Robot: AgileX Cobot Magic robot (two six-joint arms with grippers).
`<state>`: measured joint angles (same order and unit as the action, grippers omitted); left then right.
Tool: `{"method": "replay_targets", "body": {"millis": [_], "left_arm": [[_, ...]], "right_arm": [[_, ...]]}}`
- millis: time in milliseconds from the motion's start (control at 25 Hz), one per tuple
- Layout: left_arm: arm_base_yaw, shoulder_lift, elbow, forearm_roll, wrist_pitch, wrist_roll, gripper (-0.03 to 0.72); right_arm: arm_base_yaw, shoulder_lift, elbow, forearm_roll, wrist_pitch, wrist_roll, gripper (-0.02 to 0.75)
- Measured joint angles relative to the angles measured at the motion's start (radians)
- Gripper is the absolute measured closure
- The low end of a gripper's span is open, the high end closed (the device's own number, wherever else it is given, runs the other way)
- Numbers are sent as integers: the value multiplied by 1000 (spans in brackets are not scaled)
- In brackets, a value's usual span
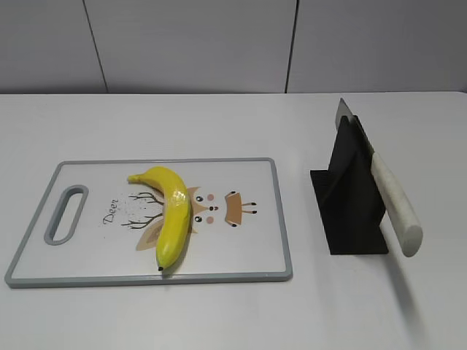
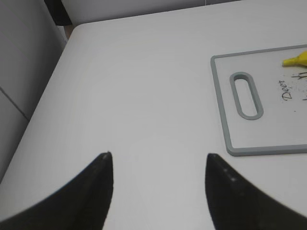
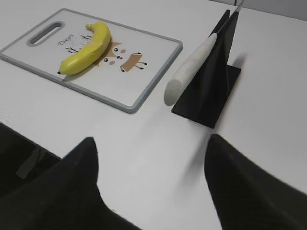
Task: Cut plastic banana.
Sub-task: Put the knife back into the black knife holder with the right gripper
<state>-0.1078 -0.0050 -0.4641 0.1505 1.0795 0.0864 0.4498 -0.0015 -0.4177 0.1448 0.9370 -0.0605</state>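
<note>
Right gripper point(image 3: 151, 158) hangs wide and empty; ahead the knife point(image 3: 189, 72) leans in its stand point(image 3: 211, 91), liable to tip if nudged sideways.

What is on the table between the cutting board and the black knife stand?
Nothing. In the exterior view only a bare strip of white table separates the cutting board from the black stand holding the knife.
</note>
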Motion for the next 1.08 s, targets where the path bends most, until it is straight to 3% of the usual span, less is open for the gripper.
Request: {"method": "replay_targets", "body": {"millis": [200, 520, 680, 1080], "left_arm": [[7, 0, 0, -22, 1, 0, 124], [9, 0, 0, -26, 1, 0, 138], [9, 0, 0, -26, 1, 0, 150], [9, 0, 0, -27, 1, 0, 155]], "right_arm": [[-29, -4, 0, 31, 0, 0, 212], [-322, -4, 0, 37, 0, 0, 216], [-421, -4, 0, 37, 0, 0, 216], [-431, -4, 0, 37, 0, 0, 216]]}}
